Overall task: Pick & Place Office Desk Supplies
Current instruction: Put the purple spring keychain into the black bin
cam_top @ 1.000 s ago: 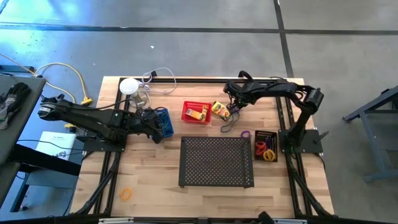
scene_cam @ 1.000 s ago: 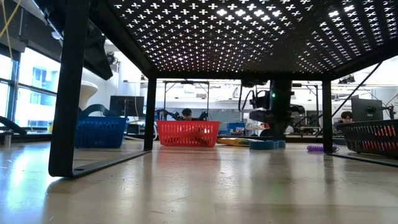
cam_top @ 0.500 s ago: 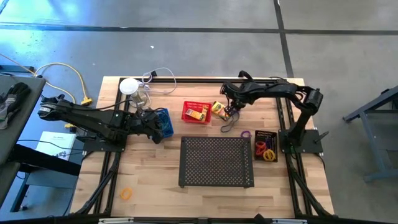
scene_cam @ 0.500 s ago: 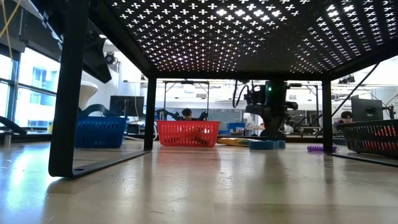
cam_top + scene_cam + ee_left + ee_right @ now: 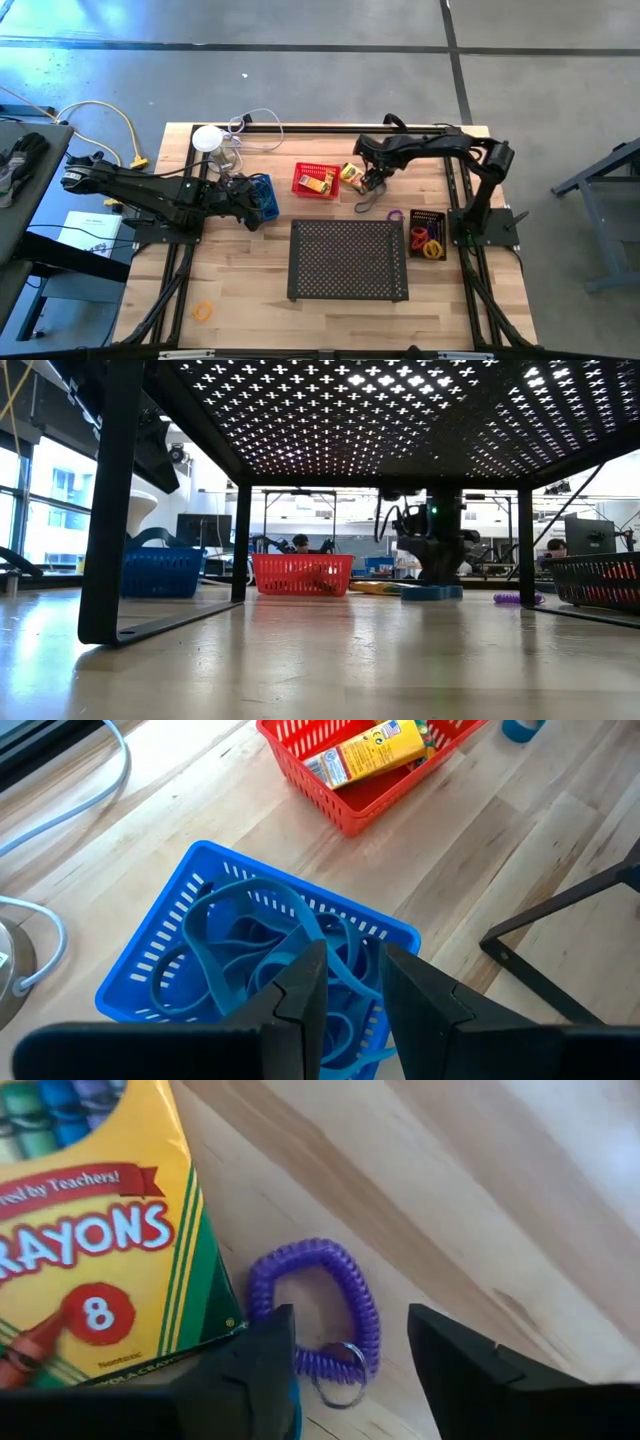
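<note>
My right gripper [image 5: 350,1370] is open and points down at the table, beside a yellow crayon box [image 5: 95,1230] that lies flat. A purple coil loop [image 5: 325,1305] with a key ring lies on the wood between its fingers. My left gripper [image 5: 352,985] is over the blue basket [image 5: 250,950], which holds blue bands and stands on the table [image 5: 160,572]. A red basket [image 5: 315,181] holds a second crayon box [image 5: 365,750]. A black basket [image 5: 427,233] holds red and yellow loops. My left gripper is part open, with nothing between its two fingers. The fingers come slanting down from the table's left. The basket stands on its bottom on the table.
The large black perforated tray [image 5: 348,260] stands at the middle near side. A white disc [image 5: 207,138] with clear cable is at the far left. A purple loop [image 5: 394,215] and a dark loop [image 5: 365,205] lie near the tray. An orange band [image 5: 203,311] lies near left.
My right gripper has gone a little toward the table's near edge, closer to the crayon box.
</note>
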